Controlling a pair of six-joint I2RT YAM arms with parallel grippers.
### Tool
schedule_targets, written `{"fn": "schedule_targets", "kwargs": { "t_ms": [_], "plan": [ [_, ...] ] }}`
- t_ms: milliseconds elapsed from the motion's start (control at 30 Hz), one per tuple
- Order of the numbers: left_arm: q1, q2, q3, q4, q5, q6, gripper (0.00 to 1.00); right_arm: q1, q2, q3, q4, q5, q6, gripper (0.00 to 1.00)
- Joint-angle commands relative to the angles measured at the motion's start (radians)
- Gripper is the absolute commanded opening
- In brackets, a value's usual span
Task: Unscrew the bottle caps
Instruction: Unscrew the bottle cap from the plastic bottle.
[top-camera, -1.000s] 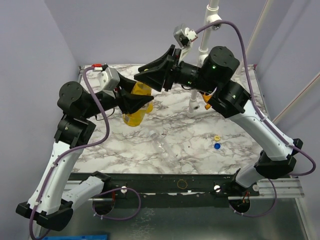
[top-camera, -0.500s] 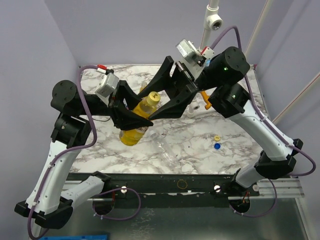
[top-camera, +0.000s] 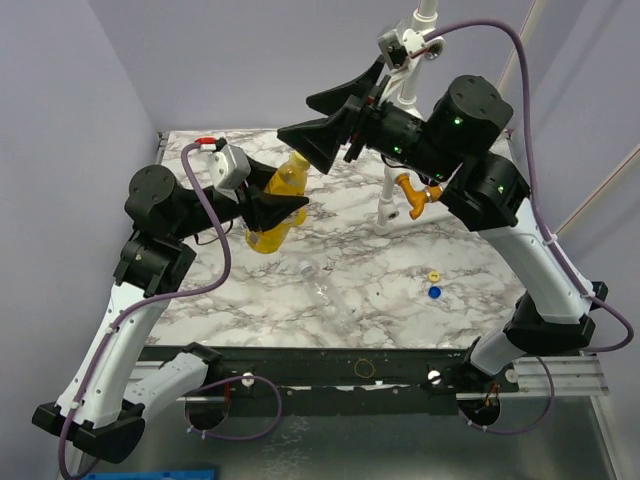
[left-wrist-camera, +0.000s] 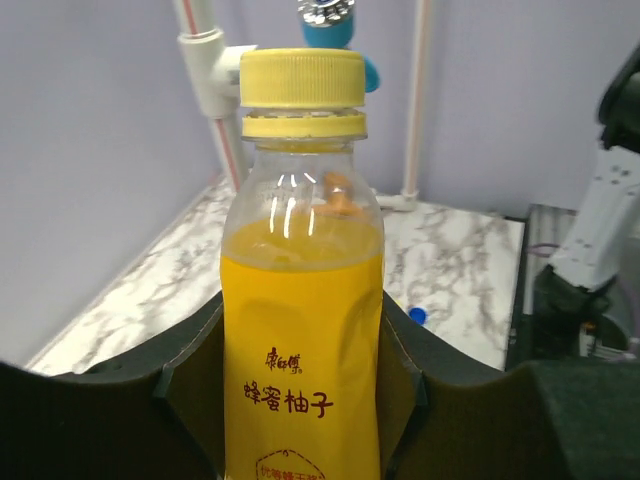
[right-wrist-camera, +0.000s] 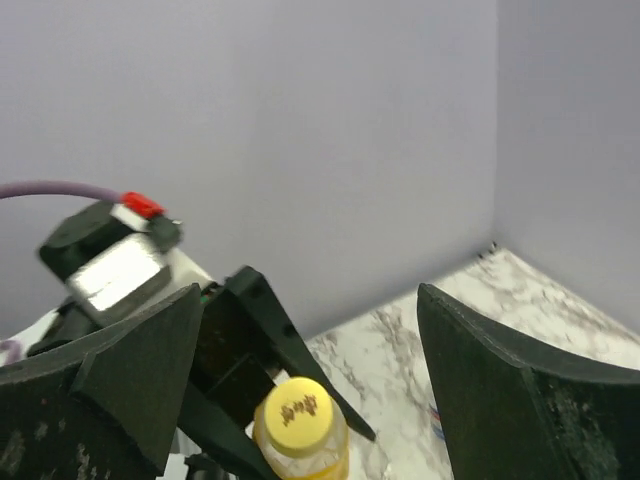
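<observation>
My left gripper (top-camera: 268, 208) is shut on a yellow-orange bottle (top-camera: 277, 200) with a yellow label, holding it tilted above the table. In the left wrist view the fingers press both sides of the bottle (left-wrist-camera: 300, 350), and its yellow cap (left-wrist-camera: 302, 78) sits on the neck. My right gripper (top-camera: 296, 118) hangs open above and just beyond the cap (top-camera: 299, 159), touching nothing. From the right wrist, the cap (right-wrist-camera: 295, 410) lies low between the wide-spread fingers (right-wrist-camera: 130, 370). A loose yellow cap (top-camera: 434, 276) and a blue cap (top-camera: 434, 292) lie on the table.
A clear bottle (top-camera: 326, 292) lies on the marble table (top-camera: 470, 250) near the front middle. A white post (top-camera: 390, 195) stands at the back, with an orange thing (top-camera: 413, 192) beside it, partly hidden by the right arm. Purple walls close in the left and back.
My right gripper was closed around the held bottle's top; it has since opened wide and lifted away. The cap is still on the bottle, and the left gripper keeps its hold.
</observation>
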Motion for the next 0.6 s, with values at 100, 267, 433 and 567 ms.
{"fn": "schedule_targets", "kwargs": {
  "t_ms": [100, 267, 433, 567],
  "plan": [
    [0.004, -0.045, -0.039, 0.042, -0.179, 0.174, 0.00, 0.000, 0.059, 0.024, -0.155, 0.183, 0.030, 0.87],
    [0.005, -0.044, -0.039, 0.043, -0.213, 0.159, 0.00, 0.000, 0.037, -0.051, -0.083, 0.143, 0.060, 0.80],
    [0.004, -0.040, -0.036, 0.043, -0.220, 0.139, 0.00, 0.001, 0.029, -0.087, -0.049, 0.127, 0.078, 0.63],
    [0.005, -0.037, -0.031, 0.043, -0.213, 0.122, 0.00, 0.001, 0.016, -0.118, -0.021, 0.126, 0.080, 0.44]
  ]
}}
